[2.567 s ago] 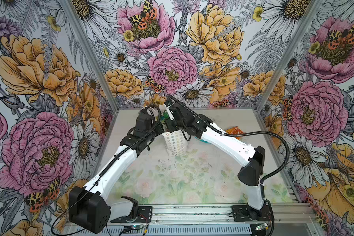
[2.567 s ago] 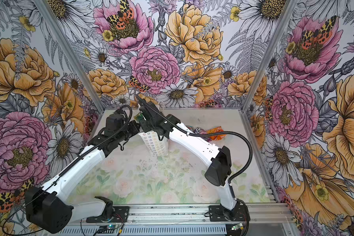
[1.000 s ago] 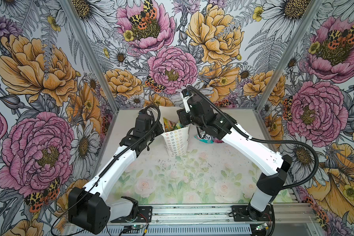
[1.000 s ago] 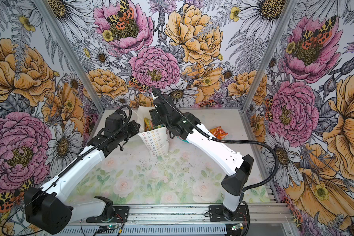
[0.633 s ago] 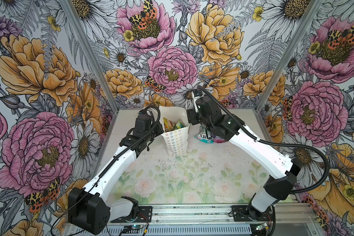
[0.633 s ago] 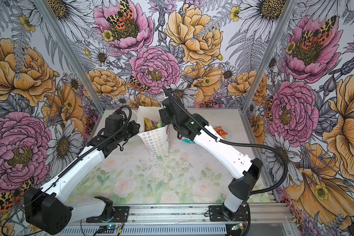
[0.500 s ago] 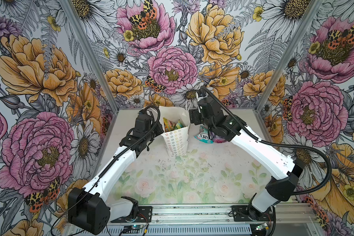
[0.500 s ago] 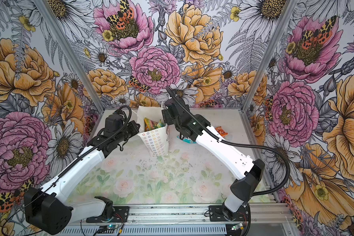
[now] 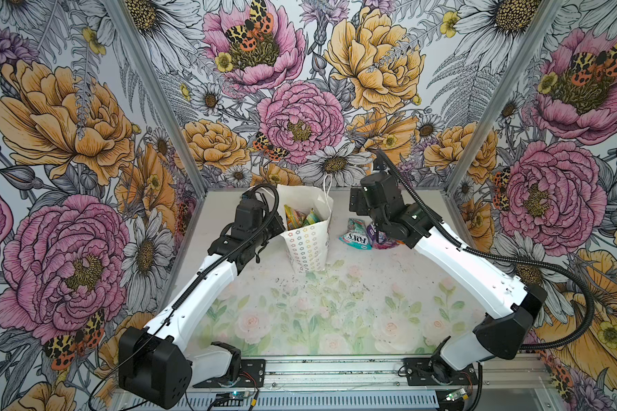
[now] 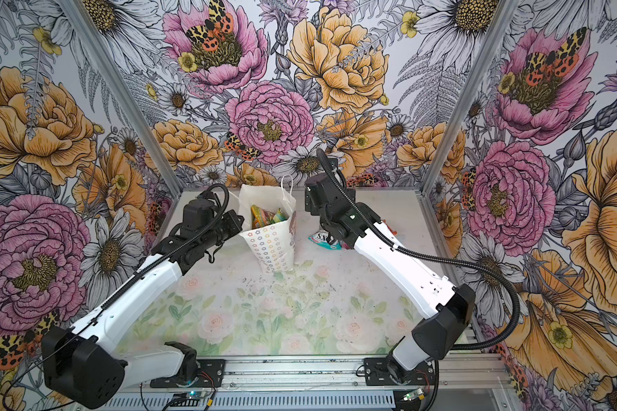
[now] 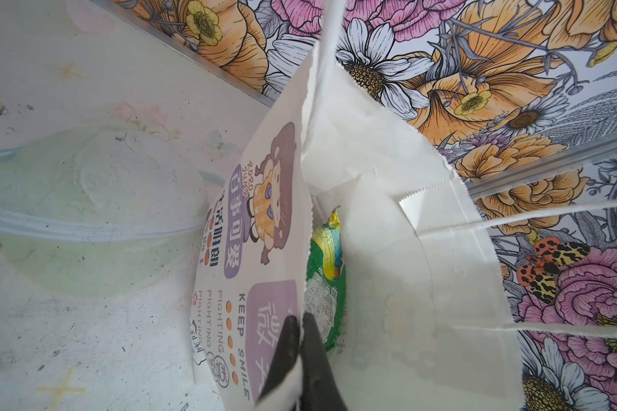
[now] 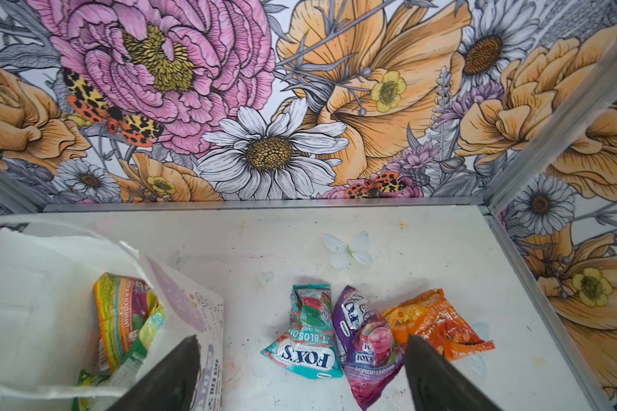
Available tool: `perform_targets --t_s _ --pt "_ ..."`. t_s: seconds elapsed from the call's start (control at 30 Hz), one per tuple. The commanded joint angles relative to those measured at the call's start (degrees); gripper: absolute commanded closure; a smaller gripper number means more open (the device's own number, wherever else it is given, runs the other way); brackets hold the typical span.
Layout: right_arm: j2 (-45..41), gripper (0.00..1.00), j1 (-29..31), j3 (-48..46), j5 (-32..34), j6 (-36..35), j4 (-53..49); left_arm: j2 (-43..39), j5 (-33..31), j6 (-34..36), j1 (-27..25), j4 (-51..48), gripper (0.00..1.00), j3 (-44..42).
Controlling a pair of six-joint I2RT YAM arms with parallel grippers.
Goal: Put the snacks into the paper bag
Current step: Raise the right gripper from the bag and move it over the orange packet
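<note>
Flower-wallpaper walls [image 9: 300,117] close in a flower-printed bench [image 9: 300,320], seen whole in both top views. The left arm [image 9: 207,281] reaches in from 7 o'clock and the right arm [image 9: 471,270] from 5 o'clock, both stretched toward the bench's far edge.

The paper bag [image 9: 309,245] stands upright and open-mouthed at about 12 o'clock on the bench, with its ring-patterned side toward the camera. The left jaws are clenched on the rim of the bag's printed face. The left wrist view shows one finger outside the paper and one inside. In the top views this grip sits at the bag's 9 o'clock.

The right jaws are released, spread wide and grasping nothing. They are poised above the loose snacks at the bag's 3 o'clock.

Some snacks already lie inside the bag, among them an orange-and-green packet [image 12: 122,316] and a green packet [image 11: 326,284] against the inner wall. Three more lie on the bench just beside the bag, touching one another in a row. A teal packet [image 12: 301,356] marked FOX'S is nearest the bag. A purple packet [image 12: 367,341] lies at its 3 o'clock as the top views show it. An orange packet [image 12: 442,323] lies on the purple one's far side.
</note>
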Motion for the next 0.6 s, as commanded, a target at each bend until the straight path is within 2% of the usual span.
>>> perform_targets --t_s 0.0,0.2,0.37,0.57 --pt "-2.2 0.09 -2.6 -2.7 -0.7 7.4 -0.1 -1.7 1.3 0.3 0.4 -0.4 1.00 -0.7" --pt "-2.6 0.07 -8.5 -7.9 -4.8 15.2 0.0 -1.9 1.3 0.3 0.4 -0.4 1.00 -0.8" --pt "-1.3 0.00 -12.4 -10.6 -8.7 17.1 0.0 -1.9 1.1 0.2 0.3 -0.4 1.00 -0.9" --pt "1.3 0.00 -15.5 -11.7 -12.7 18.5 0.0 -2.1 1.1 0.1 0.4 -0.4 1.00 -0.8"
